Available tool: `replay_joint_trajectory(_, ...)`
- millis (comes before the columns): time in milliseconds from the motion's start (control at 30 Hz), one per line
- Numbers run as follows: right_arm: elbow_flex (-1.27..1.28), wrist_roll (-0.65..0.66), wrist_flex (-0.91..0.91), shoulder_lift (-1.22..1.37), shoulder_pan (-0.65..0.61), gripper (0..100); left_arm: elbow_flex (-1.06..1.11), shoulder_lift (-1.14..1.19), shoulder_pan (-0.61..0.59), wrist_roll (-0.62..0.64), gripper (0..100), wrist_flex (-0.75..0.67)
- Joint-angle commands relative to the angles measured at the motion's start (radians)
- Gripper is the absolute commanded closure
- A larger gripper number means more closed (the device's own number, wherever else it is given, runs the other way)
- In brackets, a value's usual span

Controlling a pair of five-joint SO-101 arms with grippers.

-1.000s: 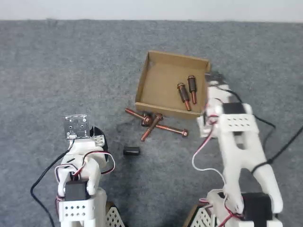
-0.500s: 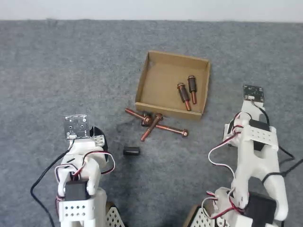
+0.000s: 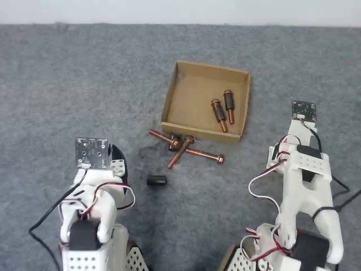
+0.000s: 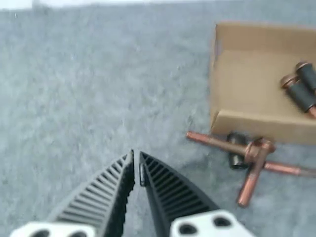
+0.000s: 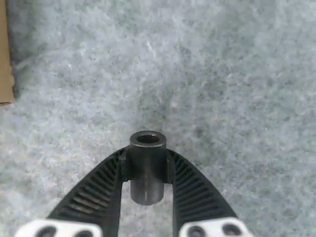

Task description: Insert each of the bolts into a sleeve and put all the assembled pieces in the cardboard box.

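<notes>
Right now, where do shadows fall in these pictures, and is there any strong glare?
High view: even, soft light, no strong glare; only faint shadows beside the loose bolts and the cardboard box. Left wrist view: a soft shadow under those bolts. Right wrist view: a dark band along the box edge, a dim patch of carpet beyond the sleeve in the right tool.

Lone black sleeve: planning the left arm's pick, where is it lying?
High view: the sleeve lies on the grey mat, apart from the loose bolts, between them and the left end effector.
</notes>
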Motion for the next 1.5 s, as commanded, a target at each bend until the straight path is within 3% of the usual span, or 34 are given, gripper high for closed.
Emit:
replay_joint_trajectory(0,-0.011,-0.006,-0.021,-0.025,0.012,99.2,-0.136,0.018,0.012,-0.018,99,0.005)
replay_joint_trajectory(400,-0.011,-0.006,-0.022,-0.025,0.012,99.2,-0.499,0.672,0.061,-0.015,99,0.005)
replay_joint_trajectory(667,-0.011,-0.006,-0.022,-0.027,0.013,99.2,-0.527,0.881,0.344,-0.012,98,-0.005)
replay_joint_trajectory(833,-0.011,-0.006,-0.022,-0.03,0.013,99.2,-0.521,0.953,0.491,0.117,98,-0.094)
replay_joint_trajectory(933,-0.011,-0.006,-0.022,-0.03,0.013,99.2,-0.524,1.031,0.535,0.129,98,-0.158)
replay_joint_trajectory(1267,-0.011,0.011,-0.015,-0.024,0.013,99.3,-0.55,1.363,0.594,0.129,98,-0.413)
replay_joint_trajectory(1467,-0.011,0.061,-0.013,-0.022,0.01,99.3,-0.691,1.547,0.586,0.069,98,-0.42)
